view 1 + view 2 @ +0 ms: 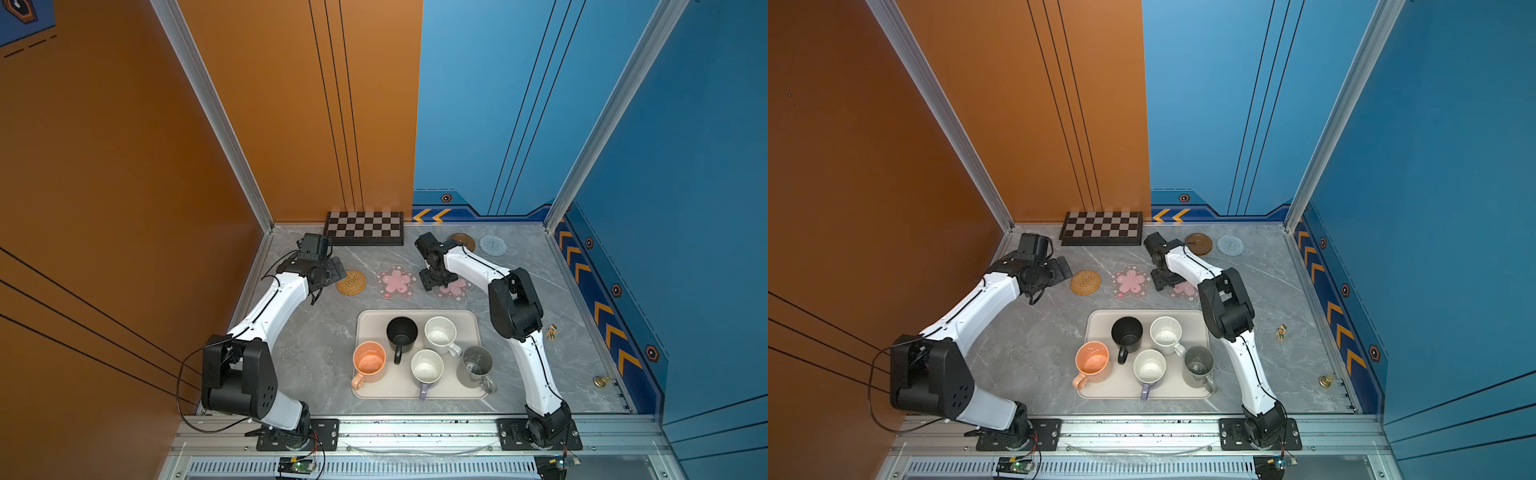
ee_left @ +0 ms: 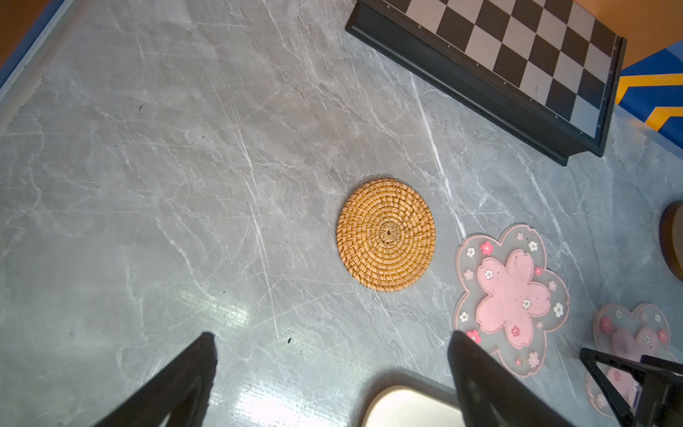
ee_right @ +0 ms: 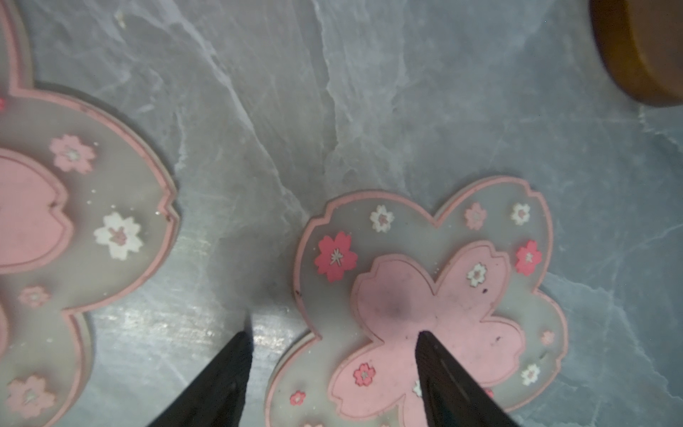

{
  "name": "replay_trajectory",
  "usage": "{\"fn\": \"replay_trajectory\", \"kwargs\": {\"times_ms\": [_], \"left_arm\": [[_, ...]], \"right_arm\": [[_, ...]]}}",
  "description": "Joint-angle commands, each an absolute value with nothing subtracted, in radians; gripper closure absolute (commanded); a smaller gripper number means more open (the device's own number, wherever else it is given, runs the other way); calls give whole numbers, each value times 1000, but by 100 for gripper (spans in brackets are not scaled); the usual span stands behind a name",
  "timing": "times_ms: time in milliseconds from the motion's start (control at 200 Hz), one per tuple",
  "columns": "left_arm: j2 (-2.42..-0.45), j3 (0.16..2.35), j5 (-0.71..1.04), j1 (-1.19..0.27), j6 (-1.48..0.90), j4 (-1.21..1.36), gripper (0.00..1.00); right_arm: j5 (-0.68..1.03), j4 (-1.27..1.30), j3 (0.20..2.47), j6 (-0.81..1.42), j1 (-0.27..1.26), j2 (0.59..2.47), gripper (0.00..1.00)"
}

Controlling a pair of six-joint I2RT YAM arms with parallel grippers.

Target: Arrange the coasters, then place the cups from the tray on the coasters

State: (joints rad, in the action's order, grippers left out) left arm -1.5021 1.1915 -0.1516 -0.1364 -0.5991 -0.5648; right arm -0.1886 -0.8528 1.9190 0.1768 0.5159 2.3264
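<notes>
A black-and-white chessboard point(image 1: 363, 227) lies flat at the back of the grey marble tabletop point(image 1: 307, 357), right against the orange wall point(image 1: 270, 104). A blue wall point(image 1: 478, 104) adjoins the orange one. Near the tabletop's right edge stands a small colourful figurine point(image 1: 551, 332). Nearer the front is a little brass-coloured object point(image 1: 601, 380), possibly a bell.

No actual words, brands or numbers I can read anywhere. Closest thing is the chessboard point(image 2: 510, 59) — in the left wrist view it has tiny light marks along its dark rim, too small to make out. Only signs are yellow chevrons point(image 1: 437, 215) on the blue back wall's bottom strip, and more orange chevrons point(image 1: 602, 309) on the side wall's.
</notes>
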Motion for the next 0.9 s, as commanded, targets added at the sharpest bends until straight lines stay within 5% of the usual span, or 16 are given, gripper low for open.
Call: {"fn": "replay_trajectory", "kwargs": {"times_ms": [0,896], "left_arm": [[-1517,1218,-131,-130,-592,-566,2],[-1499,1218,-85,-134,-612,-568,2]], "right_arm": [[-204,-889,1879,211,506,2323,28],[-110,-795,1708,272,426,2246,31]]}}
